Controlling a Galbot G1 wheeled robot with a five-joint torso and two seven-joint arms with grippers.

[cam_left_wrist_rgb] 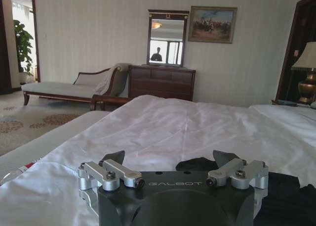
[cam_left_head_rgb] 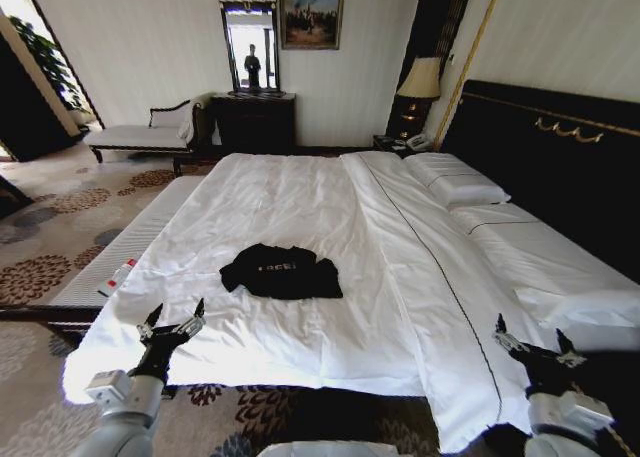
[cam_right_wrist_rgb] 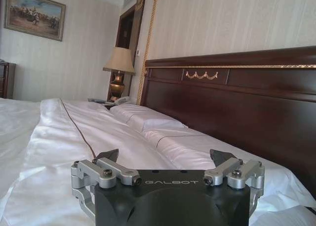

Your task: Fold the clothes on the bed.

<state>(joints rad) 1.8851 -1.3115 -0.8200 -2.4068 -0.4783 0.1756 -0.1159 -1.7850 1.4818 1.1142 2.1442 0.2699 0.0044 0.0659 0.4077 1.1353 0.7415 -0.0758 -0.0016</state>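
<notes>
I see my left gripper (cam_left_head_rgb: 175,320) hovering released over the bed's (cam_left_head_rgb: 300,192) near edge, just short of the black T-shirt (cam_left_head_rgb: 282,271). The shirt lies spread out roughly flat on the white duvet (cam_left_head_rgb: 250,337), its small white lettering facing up. Well to its right, my right gripper (cam_left_head_rgb: 533,344) hangs with its fingers spread, empty.

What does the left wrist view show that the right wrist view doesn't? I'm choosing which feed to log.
Left wrist: the open left gripper, the T-shirt just beyond it, a dresser and a mirror.
Right wrist: the open right gripper, the headboard, pillows and a lamp.
Both: the bed and a painting.
</notes>
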